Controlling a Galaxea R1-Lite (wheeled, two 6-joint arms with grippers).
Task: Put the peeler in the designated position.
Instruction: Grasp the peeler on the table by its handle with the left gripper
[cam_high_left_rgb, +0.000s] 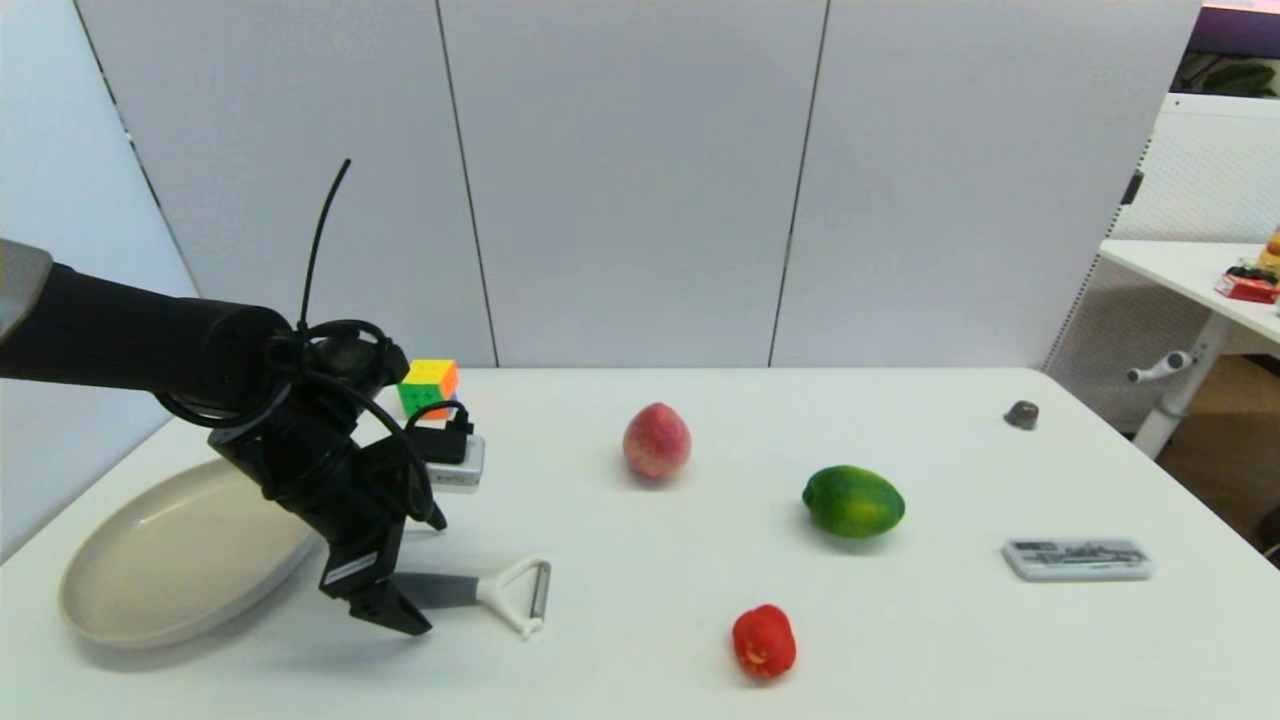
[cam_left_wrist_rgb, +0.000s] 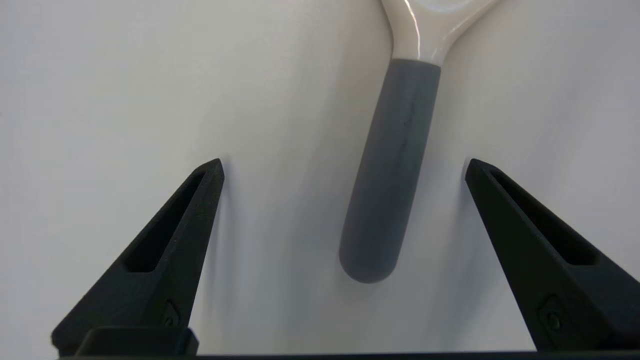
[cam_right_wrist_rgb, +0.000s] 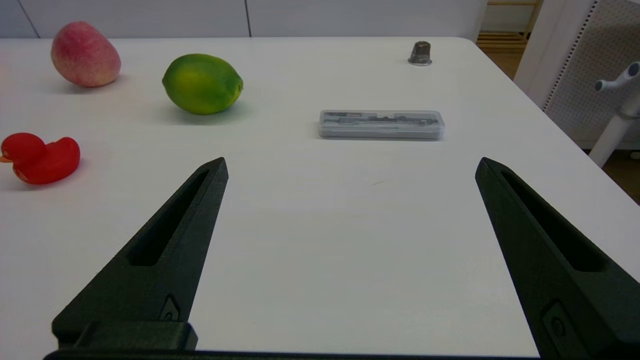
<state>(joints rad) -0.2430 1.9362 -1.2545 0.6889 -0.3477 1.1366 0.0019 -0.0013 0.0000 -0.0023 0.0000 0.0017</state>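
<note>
The peeler (cam_high_left_rgb: 495, 592) lies flat on the white table, right of the beige plate, its grey handle (cam_left_wrist_rgb: 390, 170) pointing toward my left gripper (cam_high_left_rgb: 395, 605) and its white forked head with the metal blade pointing away. In the left wrist view my left gripper (cam_left_wrist_rgb: 342, 167) is open, one finger on each side of the handle's rounded end, touching neither side. My right gripper (cam_right_wrist_rgb: 350, 167) is open over bare table at the right and holds nothing; it is out of the head view. The designated position carries no mark that I can see.
A round beige plate (cam_high_left_rgb: 130, 580) lies at the near left. Behind my left arm stands a colour cube (cam_high_left_rgb: 430, 385). A peach (cam_high_left_rgb: 656, 441), green fruit (cam_high_left_rgb: 853, 501), red duck (cam_high_left_rgb: 764, 642), clear case (cam_high_left_rgb: 1077, 558) and small dark knob (cam_high_left_rgb: 1021, 414) are spread across the table.
</note>
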